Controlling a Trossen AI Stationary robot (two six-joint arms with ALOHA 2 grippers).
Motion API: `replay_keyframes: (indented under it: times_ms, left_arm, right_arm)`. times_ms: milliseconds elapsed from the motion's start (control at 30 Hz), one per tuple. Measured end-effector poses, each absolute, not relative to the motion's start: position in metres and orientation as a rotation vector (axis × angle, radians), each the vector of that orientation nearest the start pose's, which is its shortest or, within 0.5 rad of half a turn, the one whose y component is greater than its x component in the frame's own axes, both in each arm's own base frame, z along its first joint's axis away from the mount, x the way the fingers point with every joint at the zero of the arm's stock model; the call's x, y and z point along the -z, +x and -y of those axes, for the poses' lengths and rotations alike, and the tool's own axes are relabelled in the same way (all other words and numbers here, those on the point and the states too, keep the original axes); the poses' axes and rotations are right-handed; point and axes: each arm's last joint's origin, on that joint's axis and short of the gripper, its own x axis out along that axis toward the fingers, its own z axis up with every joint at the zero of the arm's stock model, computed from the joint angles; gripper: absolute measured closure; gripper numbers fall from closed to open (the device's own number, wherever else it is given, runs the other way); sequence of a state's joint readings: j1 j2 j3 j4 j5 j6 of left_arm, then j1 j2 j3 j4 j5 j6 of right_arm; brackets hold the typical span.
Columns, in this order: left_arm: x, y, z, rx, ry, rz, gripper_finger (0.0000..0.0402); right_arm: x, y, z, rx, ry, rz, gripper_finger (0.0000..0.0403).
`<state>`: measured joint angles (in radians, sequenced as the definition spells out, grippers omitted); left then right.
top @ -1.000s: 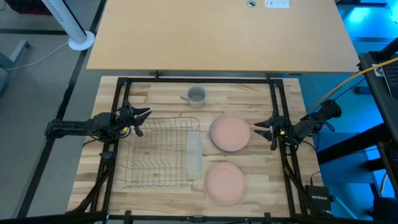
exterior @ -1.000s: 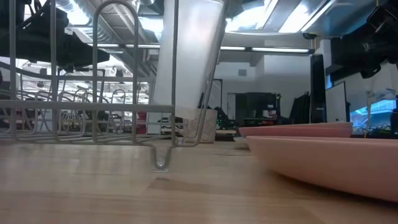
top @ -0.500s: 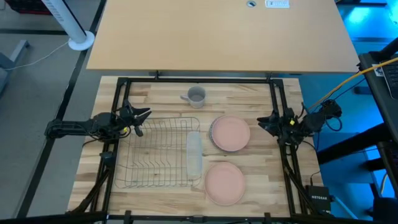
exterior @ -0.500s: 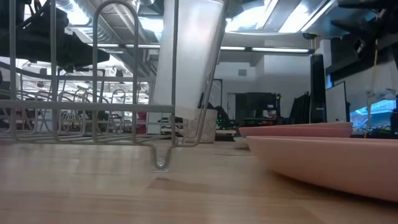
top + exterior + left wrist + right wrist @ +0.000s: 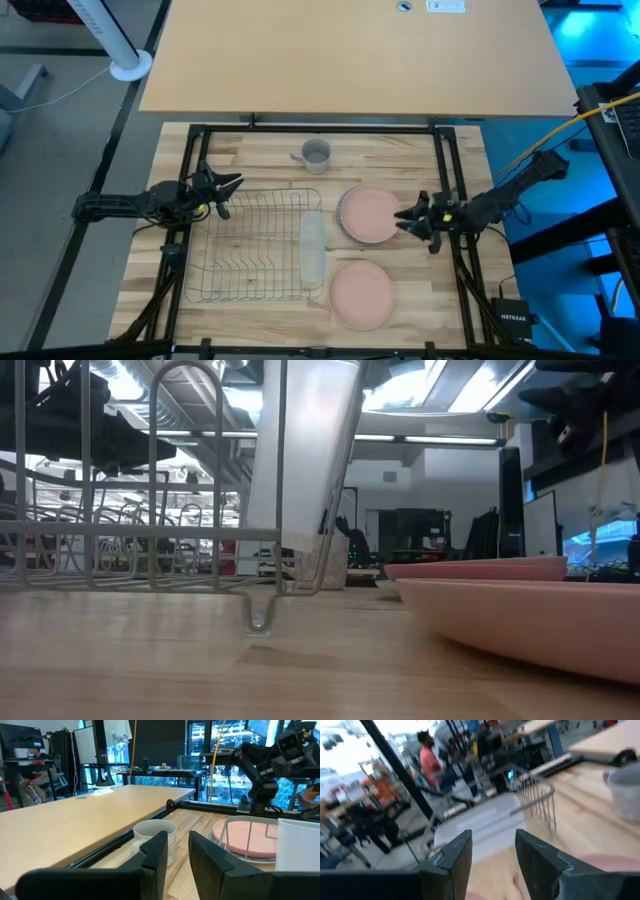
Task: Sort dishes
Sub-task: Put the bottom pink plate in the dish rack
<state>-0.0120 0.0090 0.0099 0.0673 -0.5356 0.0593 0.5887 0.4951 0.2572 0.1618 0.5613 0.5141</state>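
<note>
Two salmon-pink plates lie flat on the table: a far one (image 5: 370,213) and a near one (image 5: 360,293), which also shows in the low view (image 5: 520,615). The far one rests on something with a pale rim (image 5: 235,851); whether that is the patterned plate I cannot tell. My right gripper (image 5: 406,218) is open and empty at the far plate's right rim; I see no touch. My left gripper (image 5: 228,190) is open and empty at the wire rack's far left corner.
A wire rack (image 5: 255,245) stands left of the plates, with a white holder (image 5: 312,245) on its right side. A grey mug (image 5: 315,153) stands at the far middle. A black frame (image 5: 440,150) borders the work area. Bare wood lies near the front edge.
My right gripper has moved toward the table's left edge and a little nearer, from beside the black frame to the far pink plate's right rim. The plates, the rack and my left arm have kept still.
</note>
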Motion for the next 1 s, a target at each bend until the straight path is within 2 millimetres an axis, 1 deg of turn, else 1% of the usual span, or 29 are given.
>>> replay_keyframes:
  times_ms: [400, 567, 700, 833, 933, 1000]
  left_arm:
    - [-0.172, 0.094, -0.014, -0.525, 0.039, 0.051, 0.0331]
    - [-0.173, 0.094, -0.014, -0.525, 0.039, 0.051, 0.0331]
    - [-0.172, 0.094, -0.014, -0.525, 0.039, 0.051, 0.0331]
    - [-0.173, 0.094, -0.014, -0.525, 0.039, 0.051, 0.0331]
    - [-0.172, 0.094, -0.014, -0.525, 0.039, 0.051, 0.0331]
    - [-0.172, 0.094, -0.014, -0.525, 0.039, 0.051, 0.0331]
  right_arm:
    - [-0.207, 0.163, -0.097, -0.074, 0.696, -0.406, 0.0246]
    - [-0.205, 0.183, -0.113, -0.073, 0.753, -0.536, 0.0246]
    - [-0.205, 0.194, -0.122, -0.012, 0.768, -0.692, 0.0246]
    - [-0.206, 0.199, -0.126, 0.113, 0.800, -0.862, 0.0246]
    - [-0.207, 0.203, -0.130, 0.195, 0.842, -0.947, 0.0246]
    - [-0.206, 0.207, -0.133, 0.217, 0.886, -0.977, 0.0246]
